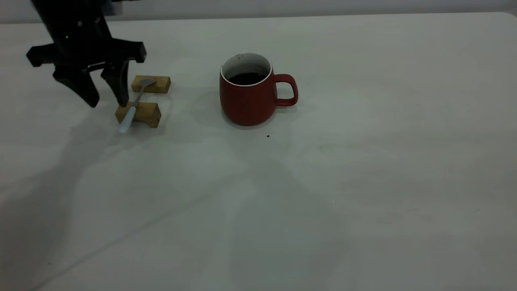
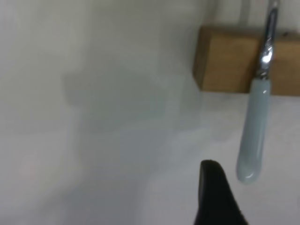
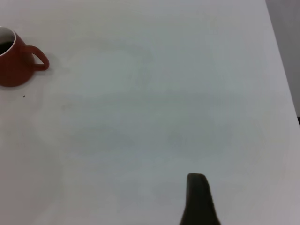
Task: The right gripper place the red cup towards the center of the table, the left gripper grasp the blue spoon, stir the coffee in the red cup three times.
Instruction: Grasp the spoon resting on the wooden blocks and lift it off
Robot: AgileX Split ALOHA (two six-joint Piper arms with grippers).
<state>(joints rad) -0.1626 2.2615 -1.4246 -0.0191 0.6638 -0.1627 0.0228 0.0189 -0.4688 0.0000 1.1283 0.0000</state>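
So the table (image 1: pixel 363 182) is mostly bare. The left gripper (image 1: pixel 106 99) hangs at the far left with its fingers spread and nothing in them, right beside the blue spoon (image 1: pixel 134 106). The red cup (image 1: pixel 247 92) sits upright near the middle, coffee (image 1: pixel 246 78) inside. The spoon lies across two wooden blocks (image 1: pixel 139 113). The right gripper (image 3: pixel 199 199) is off to the side, open and empty.

matt table (image 1: pixel 363 182), seemingly wooden blocks (image 1: pixel 141 113)

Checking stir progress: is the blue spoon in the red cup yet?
No, the blue spoon lies across two wooden blocks, left of the red cup, beside the open left gripper.
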